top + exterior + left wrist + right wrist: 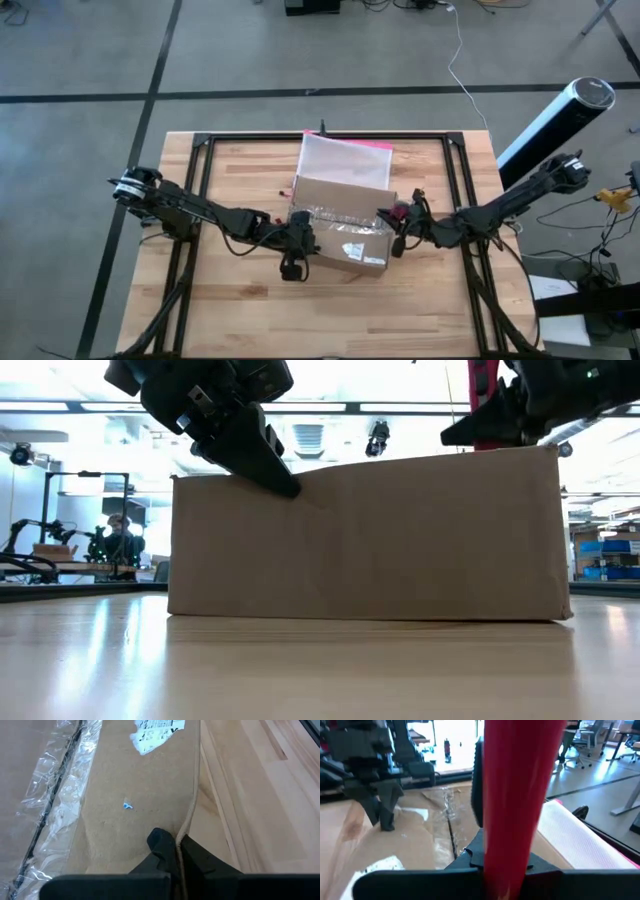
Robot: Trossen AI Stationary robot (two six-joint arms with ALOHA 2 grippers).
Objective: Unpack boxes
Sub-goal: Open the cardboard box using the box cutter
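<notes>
The brown cardboard box [340, 228] stands mid-table, with clear crinkled tape [50, 805] along its top seam and a torn white label [157, 732]. My left gripper [297, 243] is at the box's left end, shut on its top near edge. My right gripper [400, 224] hovers over the box's right end, shut on a red bar-shaped thing [520, 795]. A pink-edged translucent pouch [345, 160] lies flat on the table behind the box. My left gripper pinches the top edge of the box's near long wall [189, 822] near its left end, one finger [160, 840] on top and one on the outer face. It slants down from the left, and the edge [300, 495] is dented. The box rests on the table. My right gripper pinches the red thing's sides [490, 835] between its two fingers. One dark finger [477, 785] is beside it; the other is hidden behind it. The thing stands up across the fingers and rises above them, clear of the box [483, 400].
Black frame rails [200, 170] run along the table's left, right and far sides. A white-and-black cylinder [555, 120] stands off the table's right far corner. Bare wood [330, 310] lies in front of the box. A person [120, 542] sits far back in the room.
</notes>
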